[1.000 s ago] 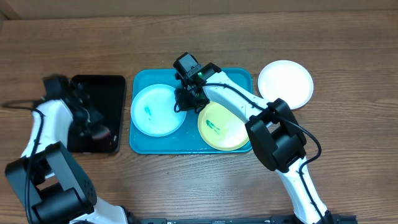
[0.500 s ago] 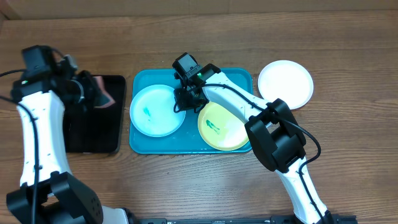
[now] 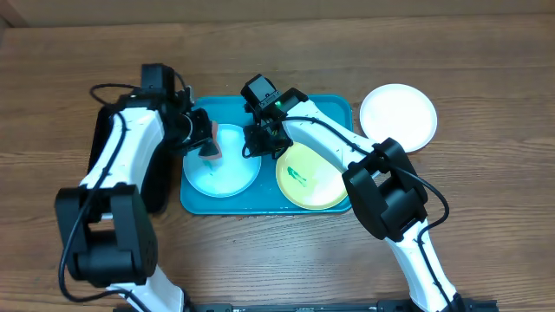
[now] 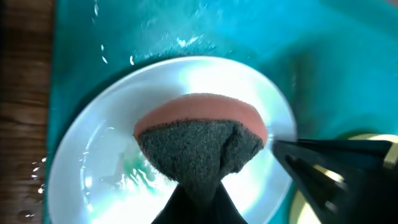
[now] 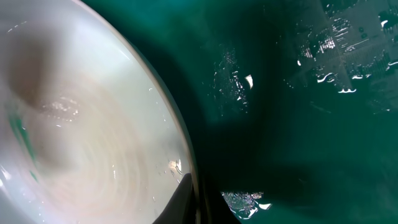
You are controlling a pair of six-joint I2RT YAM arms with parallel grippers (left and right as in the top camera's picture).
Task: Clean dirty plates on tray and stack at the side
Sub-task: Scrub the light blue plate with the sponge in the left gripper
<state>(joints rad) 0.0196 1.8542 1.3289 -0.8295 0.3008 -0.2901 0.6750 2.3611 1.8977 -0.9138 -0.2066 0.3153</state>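
The turquoise tray (image 3: 329, 108) holds a light blue plate (image 3: 227, 172) on its left and a pale yellow plate (image 3: 312, 178) with a teal smear on its right. A white plate (image 3: 397, 117) lies on the table right of the tray. My left gripper (image 3: 206, 141) is shut on a salmon sponge (image 4: 202, 140) with a grey scouring face, held over the light blue plate (image 4: 93, 155) beside a teal smear (image 4: 140, 174). My right gripper (image 3: 258, 143) is shut on that plate's right rim (image 5: 186, 155), one finger inside the plate and one outside.
A black tray (image 3: 160, 178) lies left of the turquoise tray, mostly hidden under my left arm. Water drops glisten on the tray floor (image 5: 298, 124). Bare wooden table surrounds the trays.
My left arm has swung right from the black tray, carrying the sponge over the light blue plate. My right gripper has stayed at the plate's rim and closed on it.
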